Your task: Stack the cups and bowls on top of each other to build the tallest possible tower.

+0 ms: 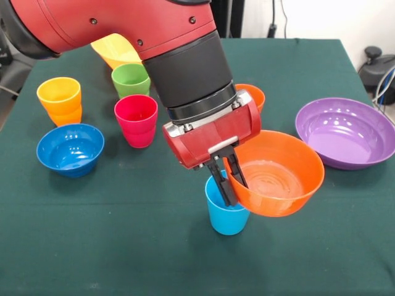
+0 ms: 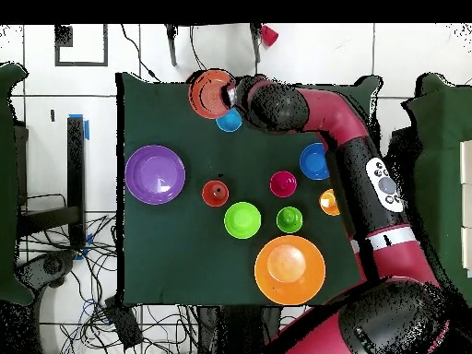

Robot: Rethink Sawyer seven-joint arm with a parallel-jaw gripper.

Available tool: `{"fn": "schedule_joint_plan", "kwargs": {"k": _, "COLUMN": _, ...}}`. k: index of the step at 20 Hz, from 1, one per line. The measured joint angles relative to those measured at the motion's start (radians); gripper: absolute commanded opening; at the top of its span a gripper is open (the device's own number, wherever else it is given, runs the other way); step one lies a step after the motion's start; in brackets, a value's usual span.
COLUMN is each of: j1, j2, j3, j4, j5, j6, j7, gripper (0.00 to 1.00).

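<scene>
**Orange bowl going onto the light blue cup; tower barely begun**

The end effector (image 1: 227,180) is gripping the orange bowl (image 1: 278,172) by its near rim, one finger inside and one outside, and is holding it tilted just above and partly over the light blue cup (image 1: 226,214), which is standing upright near the front edge of the desk (image 1: 123,259). Whether the bowl is already touching the cup's rim is hard to tell. Judging from this, no tower is standing yet: this would be its first joint.

Everything else is waiting, spread apart. The magenta cup (image 1: 136,119), the green cup (image 1: 130,79) and the yellow-orange cup (image 1: 60,100) are sitting singly behind the arm, the blue bowl (image 1: 70,148) beside them, the purple bowl (image 1: 345,132) off to the other side, and the large yellow bowl (image 1: 115,49) at the back, half hidden by the arm. A small orange piece (image 1: 254,94) is peeking out behind the wrist.

Nothing is crowding the blue cup, though a wide bowl on a narrow cup is looking tippy.
</scene>
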Motion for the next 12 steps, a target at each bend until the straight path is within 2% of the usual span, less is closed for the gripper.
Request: {"fn": "schedule_joint_plan", "kwargs": {"k": 12, "j1": -0.01, "j2": 0.0, "j3": -0.011, "j4": -0.01, "j5": 0.0, "j6": 0.0, "j7": 0.0, "gripper": 0.0}}
